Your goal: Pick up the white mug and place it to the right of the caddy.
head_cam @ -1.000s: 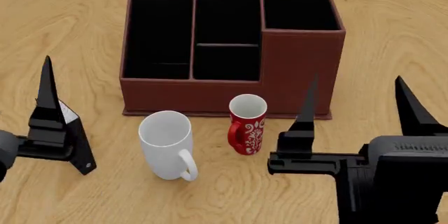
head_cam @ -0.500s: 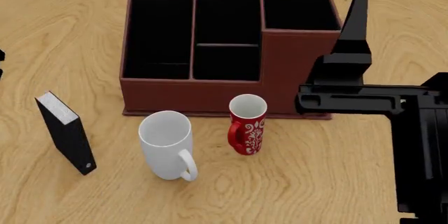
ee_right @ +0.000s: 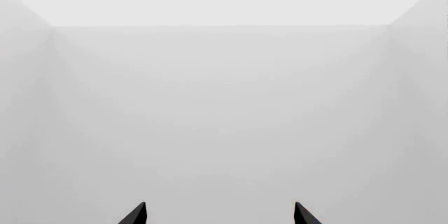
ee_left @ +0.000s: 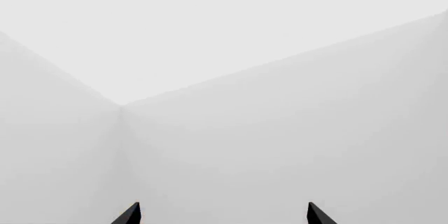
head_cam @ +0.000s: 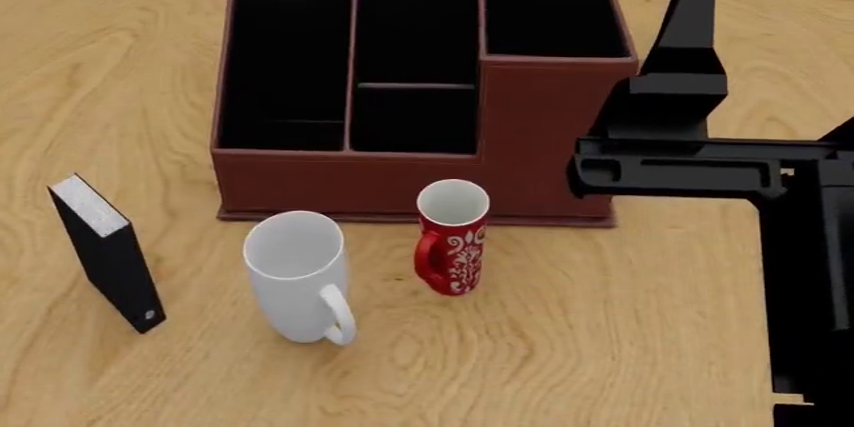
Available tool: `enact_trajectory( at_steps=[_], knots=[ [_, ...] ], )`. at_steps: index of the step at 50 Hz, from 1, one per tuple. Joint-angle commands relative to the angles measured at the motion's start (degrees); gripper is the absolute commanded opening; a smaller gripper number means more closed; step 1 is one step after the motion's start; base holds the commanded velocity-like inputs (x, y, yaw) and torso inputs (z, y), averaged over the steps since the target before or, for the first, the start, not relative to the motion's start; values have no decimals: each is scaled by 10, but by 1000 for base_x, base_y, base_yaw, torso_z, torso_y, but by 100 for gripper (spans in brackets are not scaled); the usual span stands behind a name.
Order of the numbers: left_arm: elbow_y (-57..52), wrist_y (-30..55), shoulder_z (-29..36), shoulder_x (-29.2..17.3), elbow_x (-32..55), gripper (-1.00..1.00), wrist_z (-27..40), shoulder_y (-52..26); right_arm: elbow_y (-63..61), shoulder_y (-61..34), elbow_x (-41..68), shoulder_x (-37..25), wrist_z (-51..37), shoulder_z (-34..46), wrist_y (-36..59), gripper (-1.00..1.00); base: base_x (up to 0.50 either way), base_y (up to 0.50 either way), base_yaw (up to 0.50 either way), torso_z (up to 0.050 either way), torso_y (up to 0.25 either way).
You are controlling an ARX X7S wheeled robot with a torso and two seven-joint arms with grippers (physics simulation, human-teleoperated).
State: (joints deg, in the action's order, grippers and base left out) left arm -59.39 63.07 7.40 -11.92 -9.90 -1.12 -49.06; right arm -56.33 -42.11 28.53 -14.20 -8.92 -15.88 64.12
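Observation:
The white mug (head_cam: 296, 277) stands upright on the wooden table in front of the caddy's left half, handle toward me. The reddish-brown caddy (head_cam: 547, 137) stands behind it with empty black compartments. My right gripper (ee_right: 220, 214) is open and empty. In the head view one of its fingers (head_cam: 686, 37) points up, raised high beside the caddy's right end, far from the mug. My left gripper (ee_left: 222, 214) is open and empty, out of the head view. Both wrist views show only blank pale walls.
A small red mug with white swirls (head_cam: 451, 237) stands just right of the white mug, in front of the caddy. A slim black book-like box (head_cam: 107, 252) stands at the left. My right arm (head_cam: 801, 277) covers the table right of the caddy.
My right gripper has risen from low in front to high beside the caddy's right end. My left gripper has left the head view. The head view has shifted slightly, so objects sit further left.

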Motion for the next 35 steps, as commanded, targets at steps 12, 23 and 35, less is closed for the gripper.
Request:
enact_trajectory(
  at_steps=[12, 23, 35],
  knots=[
    [-2, -3, 1, 16, -38, 100, -28, 7, 0, 3, 12, -9, -14, 1, -7, 100, 0, -138, 0, 0, 0],
    [2, -10, 3, 22, -53, 100, -38, 8, 9, 8, 19, -7, -17, 2, -14, 100, 0, 0, 0, 0, 0],
    [13, -25, 1, 24, -53, 100, -38, 13, 20, 13, 18, -12, -19, 12, -29, 100, 173, 0, 0, 0, 0]
  ],
)
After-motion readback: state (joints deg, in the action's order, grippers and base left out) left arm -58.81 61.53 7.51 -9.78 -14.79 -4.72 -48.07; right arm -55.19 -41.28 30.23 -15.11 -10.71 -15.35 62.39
